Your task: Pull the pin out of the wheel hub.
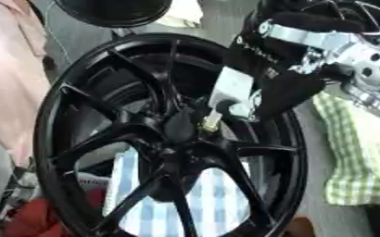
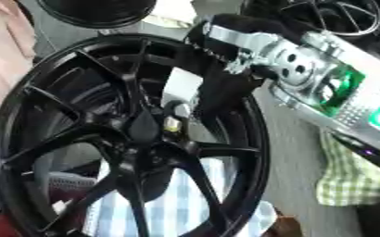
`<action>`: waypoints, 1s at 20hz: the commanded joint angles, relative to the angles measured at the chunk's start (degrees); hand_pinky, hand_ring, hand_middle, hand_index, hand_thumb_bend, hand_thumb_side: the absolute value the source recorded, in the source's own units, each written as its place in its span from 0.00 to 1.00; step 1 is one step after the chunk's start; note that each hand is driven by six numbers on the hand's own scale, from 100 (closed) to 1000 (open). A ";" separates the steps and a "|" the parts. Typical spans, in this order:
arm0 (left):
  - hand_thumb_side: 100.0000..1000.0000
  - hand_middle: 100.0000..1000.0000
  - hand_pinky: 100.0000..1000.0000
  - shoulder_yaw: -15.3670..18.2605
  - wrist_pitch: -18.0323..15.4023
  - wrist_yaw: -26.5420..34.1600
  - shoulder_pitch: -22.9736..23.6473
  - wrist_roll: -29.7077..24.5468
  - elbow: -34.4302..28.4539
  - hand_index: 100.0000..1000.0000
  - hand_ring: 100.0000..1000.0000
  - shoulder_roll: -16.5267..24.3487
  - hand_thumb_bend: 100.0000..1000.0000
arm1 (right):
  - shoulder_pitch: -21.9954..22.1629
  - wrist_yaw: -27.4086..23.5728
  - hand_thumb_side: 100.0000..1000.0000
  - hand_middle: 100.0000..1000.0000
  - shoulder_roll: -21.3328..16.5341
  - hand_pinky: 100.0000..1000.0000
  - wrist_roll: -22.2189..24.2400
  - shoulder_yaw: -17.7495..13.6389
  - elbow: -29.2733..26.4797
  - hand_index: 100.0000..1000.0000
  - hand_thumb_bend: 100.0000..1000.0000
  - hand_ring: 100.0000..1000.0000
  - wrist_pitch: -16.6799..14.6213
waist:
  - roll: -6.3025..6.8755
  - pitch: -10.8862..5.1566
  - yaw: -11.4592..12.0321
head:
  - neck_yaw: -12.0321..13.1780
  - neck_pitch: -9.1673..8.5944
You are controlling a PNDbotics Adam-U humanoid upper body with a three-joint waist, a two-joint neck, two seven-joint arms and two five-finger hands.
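A big black multi-spoke wheel (image 1: 79, 115) fills both views, its hub (image 1: 173, 134) near the middle. A small yellowish pin (image 1: 211, 121) sticks out of the hub just right of its centre. My right hand (image 1: 282, 85), black with silver joints, comes in from the upper right and reaches over the rim to the hub. Its fingers curl down, and a white block held in them sits on the top of the pin. My left hand shows in neither view.
A blue-and-white checked cloth (image 1: 209, 199) lies behind the lower spokes. A green checked cloth (image 1: 359, 152) lies at the right, pink fabric (image 1: 7, 83) along the left edge. Another dark round object (image 1: 112, 11) sits at the top, something red (image 1: 39, 220) at the lower left.
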 commanded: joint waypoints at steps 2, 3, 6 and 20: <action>0.65 0.58 0.75 0.44 -0.01 0.38 -0.27 0.06 -1.00 0.74 0.69 1.67 0.06 | 0.27 -1.24 0.00 0.19 -2.57 0.65 -1.94 -3.16 -0.71 0.32 0.00 0.52 -1.40 | 0.61 -1.45 0.00 | 0.34 -0.52; 0.65 0.58 0.76 0.45 -0.04 0.38 -0.30 0.06 -1.00 0.74 0.69 1.69 0.06 | 0.58 -1.50 0.00 0.20 -2.75 0.65 -2.51 -3.70 -0.71 0.32 0.00 0.52 -1.74 | 0.64 -1.46 0.04 | 0.41 -0.60; 0.65 0.58 0.76 0.50 -0.18 0.39 -0.40 0.11 -1.00 0.74 0.69 1.75 0.06 | 1.82 -2.36 0.00 0.19 -3.44 0.65 -4.36 -5.36 -0.71 0.32 0.00 0.51 -2.81 | 0.76 -1.54 0.10 | 0.61 -0.87; 0.65 0.58 0.76 0.94 -0.72 0.44 -0.37 0.82 -1.00 0.74 0.70 1.74 0.05 | 12.49 -10.83 0.00 0.18 -7.21 0.66 -26.08 -23.18 3.07 0.29 0.00 0.50 -10.04 | 2.12 -1.02 -0.22 | 0.49 -1.23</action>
